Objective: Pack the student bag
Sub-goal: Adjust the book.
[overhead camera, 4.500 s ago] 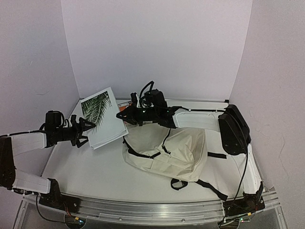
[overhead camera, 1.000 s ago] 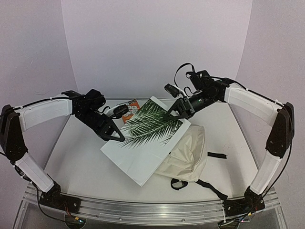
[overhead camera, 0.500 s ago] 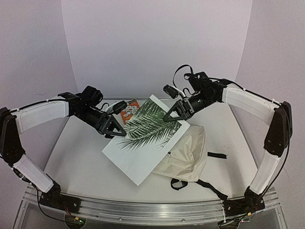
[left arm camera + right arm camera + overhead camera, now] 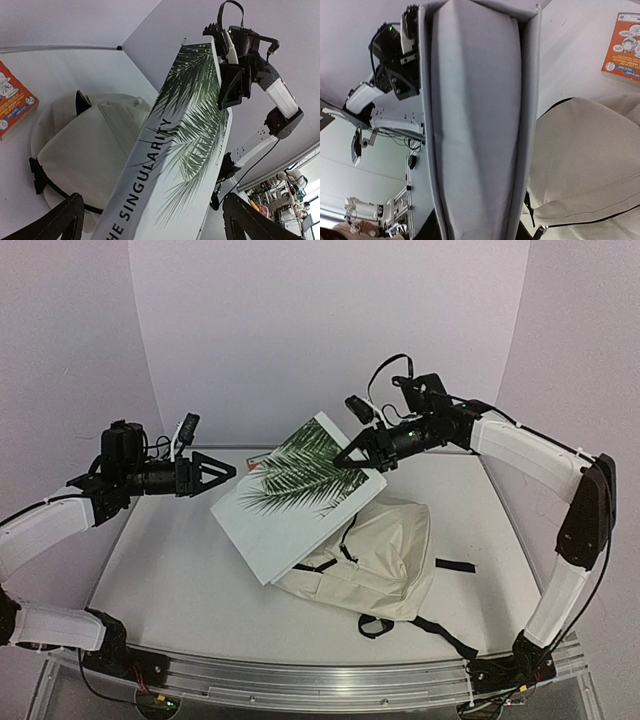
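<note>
The student bag [image 4: 385, 558], cream with black straps, lies flat right of the table's middle. A large white book [image 4: 295, 495] with a palm-leaf cover stands tilted over its left side. My right gripper [image 4: 352, 457] is shut on the book's raised far edge. In the right wrist view the book's page edge [image 4: 475, 120] fills the middle, with the bag [image 4: 580, 150] to its right. My left gripper [image 4: 225, 475] hangs open to the left of the book, apart from it. The left wrist view shows the book's spine [image 4: 165, 160] ahead of the open fingers [image 4: 65, 220].
A small orange book [image 4: 12, 105] lies on the table beyond the bag, near the back wall; it also shows in the right wrist view [image 4: 622, 47]. A loose black strap [image 4: 440, 635] trails toward the near right. Walls close in left, back and right.
My left gripper let go of the white book, opened wide and drew back to the left. My right gripper closed on the far edge and raised the book to a steeper tilt.
</note>
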{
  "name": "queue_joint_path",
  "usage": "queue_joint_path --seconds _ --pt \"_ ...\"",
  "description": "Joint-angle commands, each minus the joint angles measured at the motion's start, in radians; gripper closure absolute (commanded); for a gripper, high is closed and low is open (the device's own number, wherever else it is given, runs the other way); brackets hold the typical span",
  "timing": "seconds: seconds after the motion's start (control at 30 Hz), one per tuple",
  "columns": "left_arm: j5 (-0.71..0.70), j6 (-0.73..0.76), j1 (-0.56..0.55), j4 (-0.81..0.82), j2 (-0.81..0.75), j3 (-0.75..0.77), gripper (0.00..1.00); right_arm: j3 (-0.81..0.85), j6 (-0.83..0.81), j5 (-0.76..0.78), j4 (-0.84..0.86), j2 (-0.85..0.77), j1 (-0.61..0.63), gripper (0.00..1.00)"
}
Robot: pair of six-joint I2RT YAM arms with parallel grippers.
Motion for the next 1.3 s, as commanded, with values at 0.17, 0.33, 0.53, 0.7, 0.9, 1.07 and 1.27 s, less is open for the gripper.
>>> queue_joint_path --seconds 0.17,0.33,0.53,0.7,0.9,1.07,1.27 --pt "-0.089 -0.152 0.003 0.312 -0.066 -0.013 0.03 -0.05 0.376 0.115 0.535 -0.205 -0.008 0.73" --pt "-0.029 -0.189 0.003 0.347 -0.081 -0.014 0.02 -0.105 0.421 0.17 0.653 -0.257 -0.008 0.73" --pt "0.142 -0.336 0.001 0.556 -0.025 -0.029 0.02 -0.184 0.498 0.184 0.799 -0.282 -0.008 0.73" --pt "0.189 -0.389 -0.004 0.64 0.012 0.008 0.02 -0.214 0.53 0.174 0.848 -0.272 -0.005 0.73" --pt "0.133 -0.425 -0.011 0.687 0.044 0.015 0.07 -0.24 0.544 0.176 0.876 -0.271 -0.006 0.73" --pt "0.117 -0.586 -0.012 0.92 0.121 -0.007 0.15 -0.255 0.553 0.164 0.886 -0.253 -0.006 0.73" --pt "0.112 -0.629 -0.025 0.956 0.179 0.006 0.27 -0.262 0.552 0.164 0.893 -0.243 -0.006 0.73"
